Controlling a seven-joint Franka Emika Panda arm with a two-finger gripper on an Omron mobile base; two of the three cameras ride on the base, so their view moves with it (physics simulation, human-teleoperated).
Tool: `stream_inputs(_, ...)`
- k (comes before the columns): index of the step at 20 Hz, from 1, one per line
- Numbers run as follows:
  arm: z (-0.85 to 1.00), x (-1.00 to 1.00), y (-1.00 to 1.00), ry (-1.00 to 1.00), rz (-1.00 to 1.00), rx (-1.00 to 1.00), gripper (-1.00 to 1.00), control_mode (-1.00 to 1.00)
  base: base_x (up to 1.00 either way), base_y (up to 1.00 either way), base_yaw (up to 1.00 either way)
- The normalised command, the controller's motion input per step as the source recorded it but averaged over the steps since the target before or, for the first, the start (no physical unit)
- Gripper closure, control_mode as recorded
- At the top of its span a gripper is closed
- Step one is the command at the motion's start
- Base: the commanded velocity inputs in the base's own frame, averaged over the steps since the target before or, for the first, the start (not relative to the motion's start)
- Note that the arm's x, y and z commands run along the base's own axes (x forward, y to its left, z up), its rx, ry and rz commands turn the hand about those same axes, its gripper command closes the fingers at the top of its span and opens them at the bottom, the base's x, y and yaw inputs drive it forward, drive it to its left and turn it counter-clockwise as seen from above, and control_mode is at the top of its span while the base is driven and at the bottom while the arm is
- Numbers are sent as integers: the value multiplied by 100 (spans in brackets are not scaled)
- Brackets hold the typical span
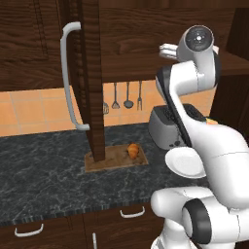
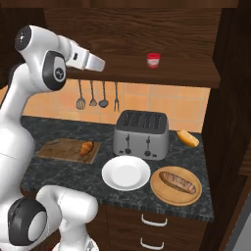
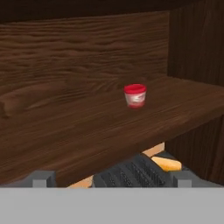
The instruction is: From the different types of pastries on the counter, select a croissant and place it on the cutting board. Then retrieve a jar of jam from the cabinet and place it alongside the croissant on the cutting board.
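The croissant (image 2: 87,148) already sits on the cutting board (image 2: 59,147), on the dark table (image 2: 59,171). The jam jar (image 2: 153,60) stands alone on the shelf inside the open cabinet (image 1: 92,73), up above the toaster (image 2: 141,133).

The hand (image 3: 111,179) is raised to shelf height and points at the jar, but it is well apart from it. Its two tips sit far apart at the bottom of the hand view, so it looks spread wide and holds nothing.

The jar is tiny. If the hand comes in too low, it could bump the shelf edge. If it pushes too far, it could knock the jar over or shove it back. A dropped jar might land on the toaster or the white plate (image 2: 126,173).
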Motion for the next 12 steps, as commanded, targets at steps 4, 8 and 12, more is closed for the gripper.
stream_inputs(4, 15, 16, -39, 12, 0, 3, -100, -100, 0, 0, 0)
stream_inputs(8, 0, 5, -39, 0, 0, 0, -100, -100, 0, 0, 0)
stream_inputs(12, 0, 3, -30, -7, 0, -5, -100, -100, 0, 0, 0)
